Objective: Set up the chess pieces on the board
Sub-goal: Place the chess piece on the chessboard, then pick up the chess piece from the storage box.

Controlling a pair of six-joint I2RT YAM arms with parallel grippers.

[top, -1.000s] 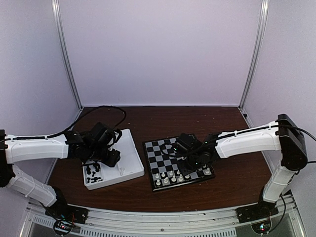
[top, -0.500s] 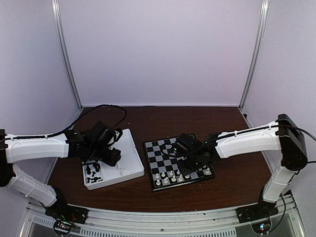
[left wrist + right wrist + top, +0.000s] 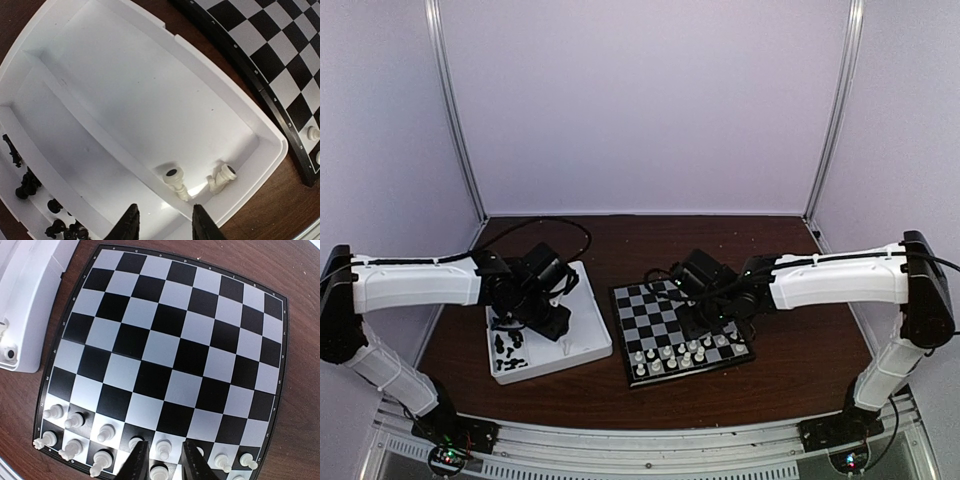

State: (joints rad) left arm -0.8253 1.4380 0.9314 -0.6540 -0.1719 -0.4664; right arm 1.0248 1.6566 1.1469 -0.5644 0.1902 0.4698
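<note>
The board point(image 3: 655, 312) lies right of centre; cream-white chess pieces point(image 3: 685, 355) fill most of its two near rows. My right gripper point(image 3: 165, 456) hangs open above those rows, and a white pawn point(image 3: 163, 449) stands on its square below the gap, not gripped. My left gripper point(image 3: 165, 220) is open and empty over the white tray point(image 3: 125, 85). Just ahead of its fingertips two cream pieces point(image 3: 176, 181) point(image 3: 222, 177) lie on their sides in a tray corner. Several black pieces point(image 3: 25, 185) lie in the tray's narrow compartment.
The tray point(image 3: 582, 300) sits close to the board's left edge on the brown table. A black cable loops behind the left arm point(image 3: 410, 285). The far rows of the board point(image 3: 190, 305) carry no pieces. White walls enclose the table.
My right gripper has lifted and drawn back from the near rows, its jaws a little wider. My left arm has swung further over the tray, jaws slightly narrower.
</note>
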